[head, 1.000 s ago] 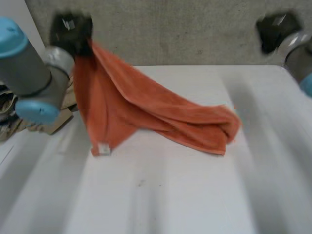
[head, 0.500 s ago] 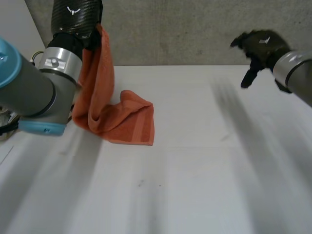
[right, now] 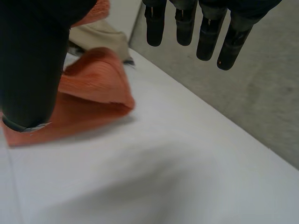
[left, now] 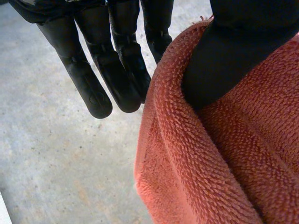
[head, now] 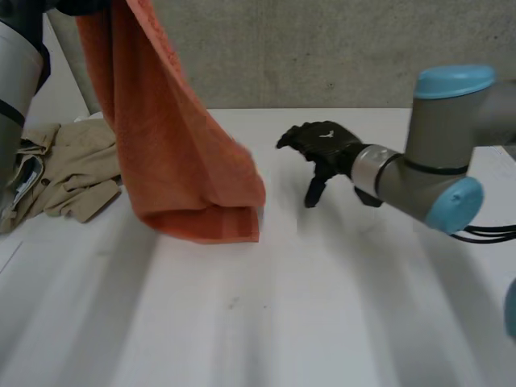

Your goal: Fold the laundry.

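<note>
Orange terry towel (head: 173, 153) hangs folded from the left robot hand (left: 117, 70).

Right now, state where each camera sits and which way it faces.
Head view: behind the arms, looking down at the white table; left arm, right hand show.
Left wrist view: along the left hand, whose thumb pinches the orange towel.
Right wrist view: along the open right hand, toward the table.
All share the towel.
</note>
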`<state>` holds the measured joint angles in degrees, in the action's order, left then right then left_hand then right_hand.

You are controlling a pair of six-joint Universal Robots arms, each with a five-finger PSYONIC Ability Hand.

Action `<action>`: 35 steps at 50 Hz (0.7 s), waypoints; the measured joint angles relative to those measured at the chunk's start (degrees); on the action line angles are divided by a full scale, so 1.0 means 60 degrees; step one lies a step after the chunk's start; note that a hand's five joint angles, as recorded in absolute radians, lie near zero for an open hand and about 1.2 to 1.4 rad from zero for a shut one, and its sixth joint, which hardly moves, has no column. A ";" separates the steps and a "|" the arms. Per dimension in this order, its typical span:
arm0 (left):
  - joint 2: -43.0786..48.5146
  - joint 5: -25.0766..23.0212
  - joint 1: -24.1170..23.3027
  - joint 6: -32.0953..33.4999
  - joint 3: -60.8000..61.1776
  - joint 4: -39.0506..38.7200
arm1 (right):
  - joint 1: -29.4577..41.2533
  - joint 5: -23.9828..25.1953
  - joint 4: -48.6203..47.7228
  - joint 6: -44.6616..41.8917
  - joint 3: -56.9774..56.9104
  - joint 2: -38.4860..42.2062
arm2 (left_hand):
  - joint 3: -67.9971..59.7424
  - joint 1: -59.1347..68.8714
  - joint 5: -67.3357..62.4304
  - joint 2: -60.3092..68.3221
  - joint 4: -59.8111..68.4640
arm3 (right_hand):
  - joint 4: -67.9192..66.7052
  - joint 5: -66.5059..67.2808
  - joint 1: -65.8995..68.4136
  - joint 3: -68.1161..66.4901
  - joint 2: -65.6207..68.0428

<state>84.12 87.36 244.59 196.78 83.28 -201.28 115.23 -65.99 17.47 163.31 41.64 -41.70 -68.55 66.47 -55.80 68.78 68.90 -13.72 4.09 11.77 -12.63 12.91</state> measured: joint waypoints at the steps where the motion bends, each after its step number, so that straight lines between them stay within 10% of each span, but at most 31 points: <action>1: -0.0076 0.0000 -0.0006 0.0000 0.0014 0.0013 | 0.0154 -0.0001 -0.0001 0.0094 -0.0122 0.0133 | 0.0000 0.0001 0.0000 0.0000 0.0000 | 0.0000 0.0000 0.0000 0.0000 0.0000; 10: -0.0687 -0.0001 -0.0048 -0.0007 0.0185 0.0069 | 0.1323 -0.0160 -0.0030 0.0379 -0.1290 0.1411 | 0.0000 0.0001 0.0000 0.0000 0.0000 | -0.0099 0.0103 0.0126 -0.0207 0.0188; 22: -0.0724 0.0045 -0.0156 -0.0008 0.0291 0.0104 | 0.1886 -0.2713 -0.0008 0.0528 -0.4066 0.3023 | -0.0001 -0.0001 0.0000 0.0000 0.0000 | -0.9051 0.8679 0.7428 -0.9187 0.9110; 35: -0.0254 0.0089 0.0401 -0.0030 0.0325 0.0115 | 0.0388 -0.3416 0.0269 0.0407 -0.3183 -0.0233 | -0.0001 0.0001 0.0000 0.0000 0.0000 | -0.9069 0.8693 0.7428 -0.9188 0.9110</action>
<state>82.59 87.90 247.00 196.60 85.23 -200.59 117.56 -86.48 19.08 165.75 22.54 -43.10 -68.55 66.48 -55.80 68.78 68.90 -68.14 56.25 56.34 -67.76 67.57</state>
